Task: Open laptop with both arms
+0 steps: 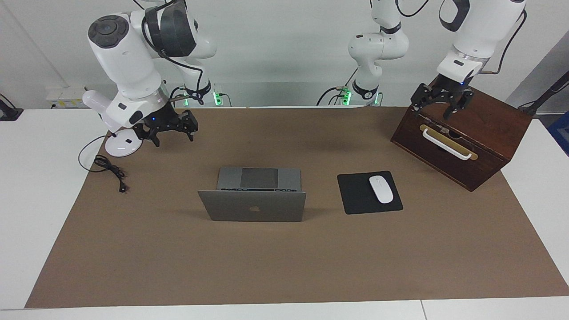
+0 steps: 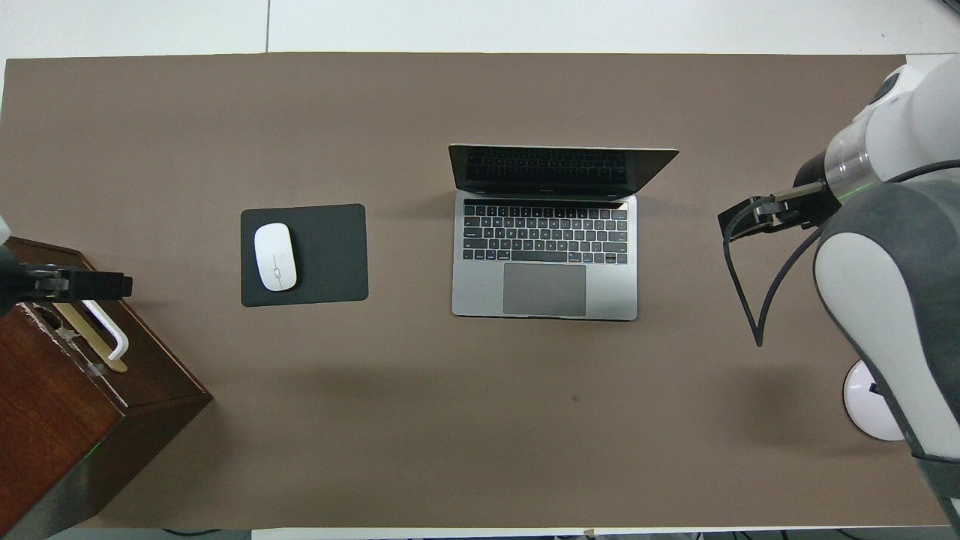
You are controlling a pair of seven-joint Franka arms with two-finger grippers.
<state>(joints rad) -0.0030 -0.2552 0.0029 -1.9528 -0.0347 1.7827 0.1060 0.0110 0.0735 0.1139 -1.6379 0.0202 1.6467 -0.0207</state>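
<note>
A thin silver-grey laptop [image 1: 252, 195] sits open near the middle of a brown mat [image 1: 284, 266] on a white table [image 1: 26, 186], its lid upright and turned away from the robots; a dark apple logo [image 1: 254, 208] is the only mark on the lid, and no writing can be read anywhere. In the overhead view its keyboard and large trackpad [image 2: 544, 289] face the robots, the dark screen at the 12 o'clock edge. Beside the laptop, toward the left arm's end of the table, lies a black mouse pad [image 1: 358, 195] with a white mouse [image 1: 381, 189] on it. Nearer the robots at that end stands a dark wooden box [image 1: 489, 120] with a white handle [image 1: 446, 144]. The left gripper [image 1: 438, 106] hangs over the box's top, fingers spread apart, holding nothing. The right gripper [image 1: 171, 133] hangs over the mat at about 10 o'clock from the laptop in the facing view, fingers apart and empty, beside a white desk lamp [image 1: 120, 144] whose black cable [image 1: 106, 166] trails onto the mat.
</note>
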